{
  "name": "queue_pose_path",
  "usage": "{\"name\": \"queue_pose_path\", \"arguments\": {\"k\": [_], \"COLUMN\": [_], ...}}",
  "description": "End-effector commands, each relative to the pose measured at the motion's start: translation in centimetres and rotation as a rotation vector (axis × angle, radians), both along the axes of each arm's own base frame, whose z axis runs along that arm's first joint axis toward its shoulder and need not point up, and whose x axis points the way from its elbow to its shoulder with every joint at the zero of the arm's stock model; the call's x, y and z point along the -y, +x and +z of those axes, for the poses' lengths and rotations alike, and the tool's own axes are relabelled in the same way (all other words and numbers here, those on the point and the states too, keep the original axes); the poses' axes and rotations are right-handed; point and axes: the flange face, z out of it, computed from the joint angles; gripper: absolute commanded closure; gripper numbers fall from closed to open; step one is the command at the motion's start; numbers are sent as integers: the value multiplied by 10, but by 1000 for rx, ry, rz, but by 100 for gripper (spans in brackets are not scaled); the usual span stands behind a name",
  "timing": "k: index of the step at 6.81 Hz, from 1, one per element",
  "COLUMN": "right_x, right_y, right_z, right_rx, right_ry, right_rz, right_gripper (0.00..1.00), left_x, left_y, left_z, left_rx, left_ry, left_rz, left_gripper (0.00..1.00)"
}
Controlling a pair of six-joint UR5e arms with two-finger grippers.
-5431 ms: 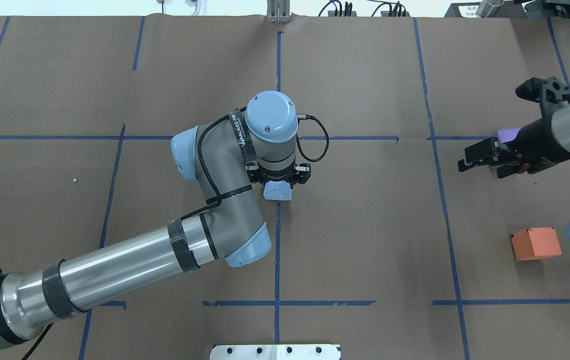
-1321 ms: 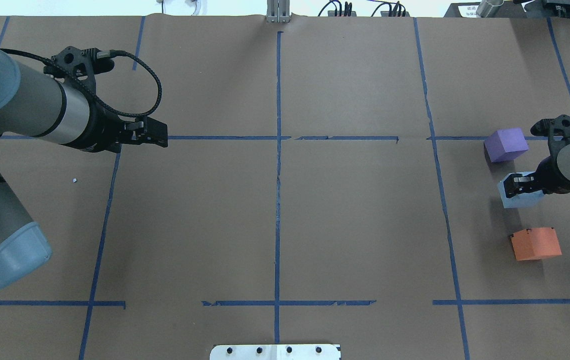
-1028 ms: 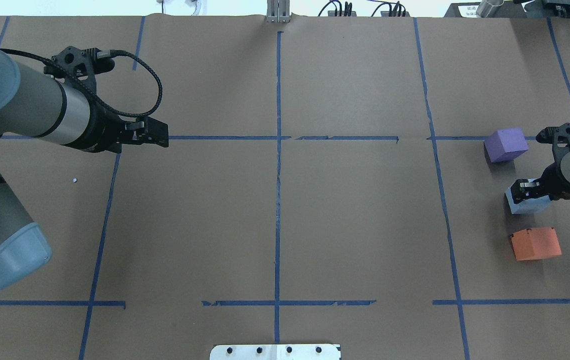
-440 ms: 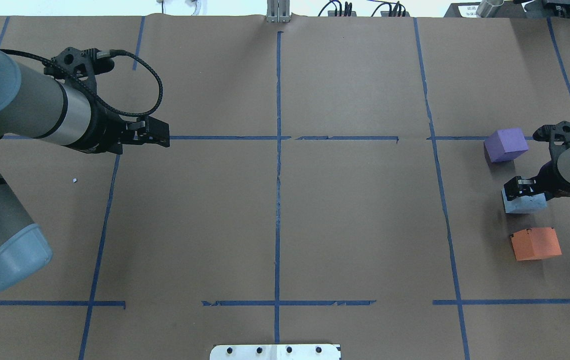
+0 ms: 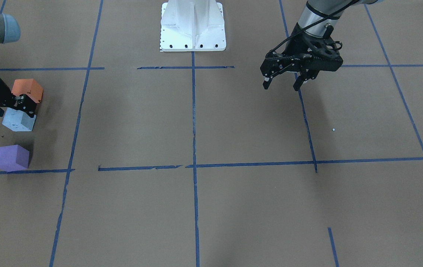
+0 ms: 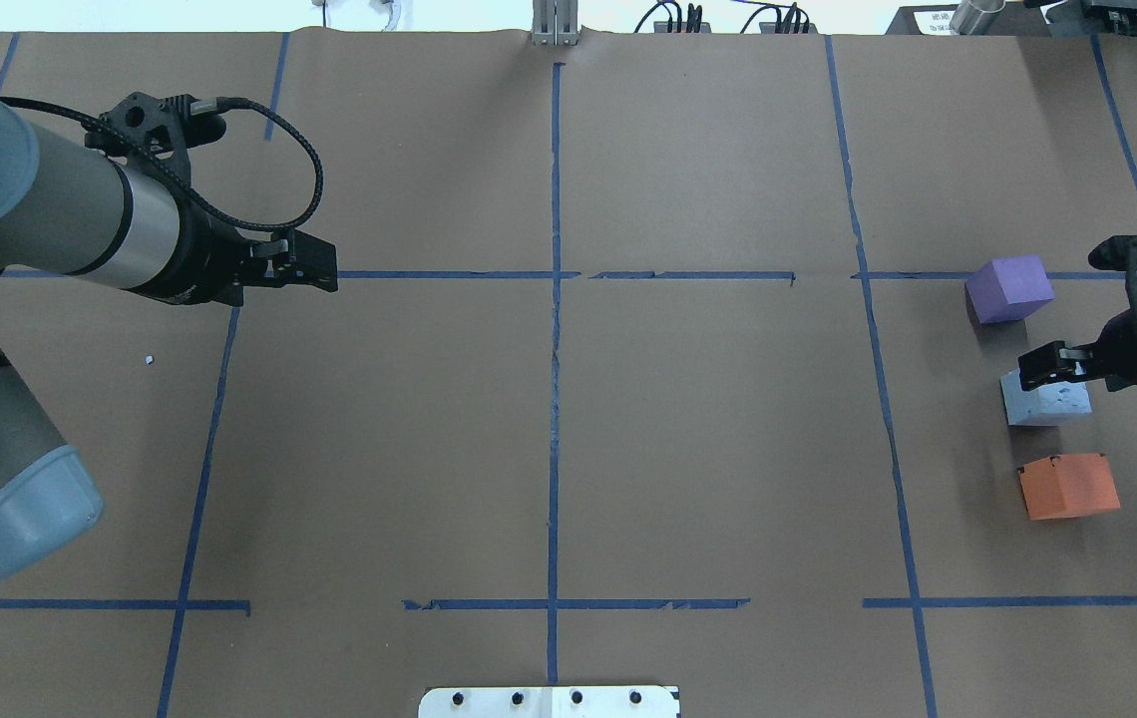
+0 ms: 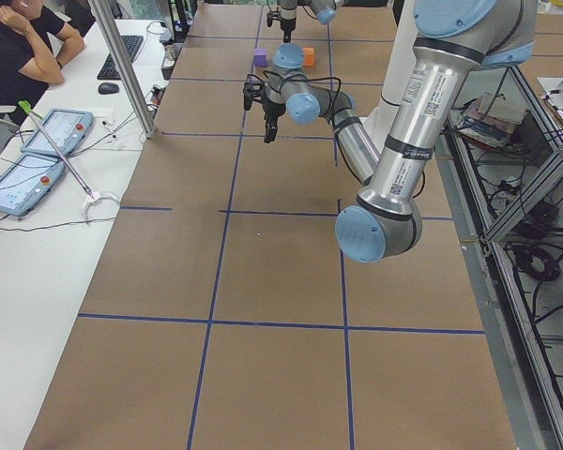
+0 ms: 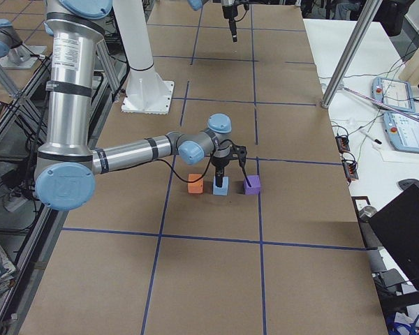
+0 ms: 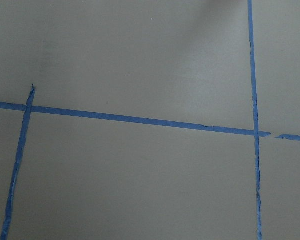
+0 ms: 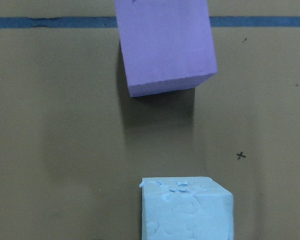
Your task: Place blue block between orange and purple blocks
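The light blue block (image 6: 1045, 399) sits on the brown paper between the purple block (image 6: 1009, 287) and the orange block (image 6: 1069, 486), apart from both. It also shows in the front view (image 5: 18, 120), with the purple block (image 5: 11, 157) and the orange block (image 5: 28, 89) on either side. My right gripper (image 6: 1035, 367) is open and empty, just above the blue block's far edge. Its wrist view shows the blue block (image 10: 187, 207) and the purple block (image 10: 162, 45) and no fingers. My left gripper (image 5: 281, 84) is open and empty, hovering far off at the table's left.
The white robot base plate (image 5: 193, 26) stands at the table's near middle. Blue tape lines (image 6: 554, 329) divide the paper into squares. A side table with tablets (image 7: 38, 150), a pole (image 7: 122, 66) and a seated operator (image 7: 23, 47) lie beyond the far edge.
My right gripper has let go of the blue block and drawn up and back to the right. The block stays between purple and orange. The left arm has moved up and off to the left.
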Motion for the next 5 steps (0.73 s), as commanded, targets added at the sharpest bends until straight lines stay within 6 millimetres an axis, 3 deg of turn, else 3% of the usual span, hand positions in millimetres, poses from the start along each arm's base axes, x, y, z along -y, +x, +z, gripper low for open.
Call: {"name": "queue_pose_path", "arguments": {"k": [1,2,3,4,5], "right_x": [-13,-9,-15,-19,-20], "right_y": [84,134,174,195,208], "right_z": [-34,-27,-1,29,56], "right_rx": [80,150,161,132,110], "right_ry": [31,42,74,105,126], "right_rz": [88,79,59,25,-12], "right_gripper": [0,0,0,0,0], "left_x": [-2,-4,-7,-24,-25], "left_y": [-2,-4,-12,-36,-73], "left_z": [18,38,58,85,111], "left_rx": [27,57,113,173,226], "left_ry": [-15,-34,34,103,137], "left_rz": [6,11,72,144,169], "left_gripper": [0,0,0,0,0]}}
